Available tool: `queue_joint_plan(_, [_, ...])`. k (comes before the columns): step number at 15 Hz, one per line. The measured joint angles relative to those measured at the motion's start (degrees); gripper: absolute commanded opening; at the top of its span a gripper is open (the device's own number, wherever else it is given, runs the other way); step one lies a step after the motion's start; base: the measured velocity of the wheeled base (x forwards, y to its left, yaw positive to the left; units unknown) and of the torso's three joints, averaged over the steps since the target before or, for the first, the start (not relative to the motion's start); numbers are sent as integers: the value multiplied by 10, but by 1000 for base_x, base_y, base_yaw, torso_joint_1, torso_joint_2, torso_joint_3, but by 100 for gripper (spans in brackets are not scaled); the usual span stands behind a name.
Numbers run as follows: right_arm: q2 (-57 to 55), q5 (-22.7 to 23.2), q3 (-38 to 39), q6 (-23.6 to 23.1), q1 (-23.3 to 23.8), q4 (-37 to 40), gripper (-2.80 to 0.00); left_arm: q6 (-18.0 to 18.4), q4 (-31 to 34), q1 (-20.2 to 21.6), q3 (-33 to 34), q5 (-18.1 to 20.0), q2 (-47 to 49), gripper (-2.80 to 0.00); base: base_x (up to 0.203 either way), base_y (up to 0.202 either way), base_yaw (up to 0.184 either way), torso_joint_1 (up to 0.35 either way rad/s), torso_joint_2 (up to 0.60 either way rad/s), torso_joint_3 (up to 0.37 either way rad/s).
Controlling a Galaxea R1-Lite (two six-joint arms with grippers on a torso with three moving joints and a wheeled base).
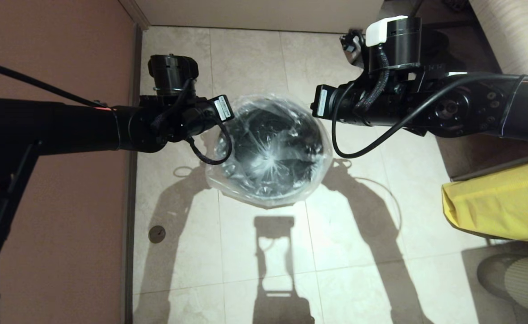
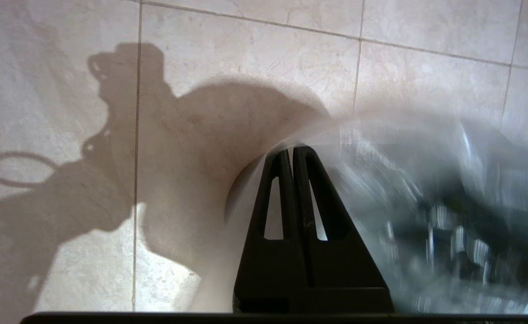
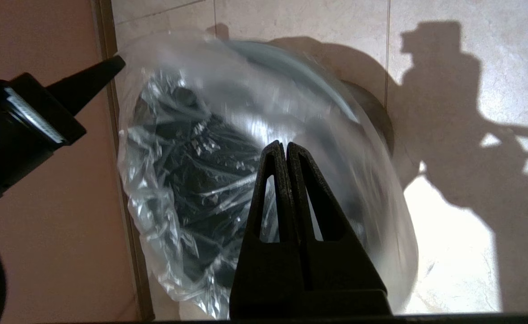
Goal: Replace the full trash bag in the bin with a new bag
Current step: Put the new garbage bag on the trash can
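Black fingers fill the front of both our wrist views, pressed together on each side. Our left gripper [image 2: 293, 150] is closed at the bag's edge, and it looks to be pinching the film there, though the blur keeps us from being sure. Our right gripper [image 3: 285, 146] is also closed, over the opposite side of the mouth; we cannot tell whether any film lies between its fingers.

In the head view the new bag [image 1: 270, 150] sits in the bin [image 1: 264, 191] on the tiled floor [image 1: 228, 252], between our two arms, its star-gathered seal showing low in the glossy black inside and its mouth flaring out past the rim. A yellow sack [image 1: 498, 202] lies well apart to our right.

We judge the film to be very light, limp and slippery, quick to tear if dragged over the rim. The best hold is on the loose edge outside the rim, pinched in a fold at opposite sides, and drawn down gently.
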State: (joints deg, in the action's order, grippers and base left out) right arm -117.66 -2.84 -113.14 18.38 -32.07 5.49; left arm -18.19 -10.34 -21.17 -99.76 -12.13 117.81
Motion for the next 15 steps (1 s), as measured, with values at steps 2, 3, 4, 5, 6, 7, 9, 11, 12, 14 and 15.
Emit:
queue_joint_plan(2, [0,0,0,0,0,1,-280,-1,0,-10,1,0,-5,-280,0,0,0,0,0,0])
queue_joint_plan(3, [0,0,0,-1,0,-1,-280,0,0,-12,1,0,-6,-280,0,0,0,0,0,0])
queue_joint_plan(4, [0,1,0,-1,-1,-3,-280,-1,0,-12,0,0,-6,-280,0,0,0,0,0,0])
queue_joint_plan(5, [0,5,0,-1,-4,-6,-280,0,0,-12,0,0,-7,-280,0,0,0,0,0,0])
queue_joint_plan(6, [-1,15,0,-1,-6,-18,-280,0,0,-13,0,0,-7,-280,0,0,0,0,0,0])
queue_joint_plan(7, [-3,27,-1,-1,-7,-36,-280,0,0,-14,0,1,-6,-280,0,0,0,0,0,0])
queue_joint_plan(9, [-11,37,-1,-1,-15,-65,-280,0,0,-16,-2,1,-1,-280,0,0,0,0,0,0])
queue_joint_plan(11, [-23,38,-1,-11,-19,-85,-280,0,-2,-21,-4,2,6,-280,0,0,0,0,0,0])
queue_joint_plan(12, [-29,38,-1,-20,-19,-88,-280,1,-3,-22,-6,4,9,-280,0,0,0,0,0,0])
queue_joint_plan(14, [-39,39,-1,-28,-20,-95,-280,0,-2,-22,-18,8,13,-280,0,0,0,0,0,0])
queue_joint_plan(15, [-46,39,-1,-34,-20,-101,-280,0,-2,-22,-23,9,14,-280,0,0,0,0,0,0])
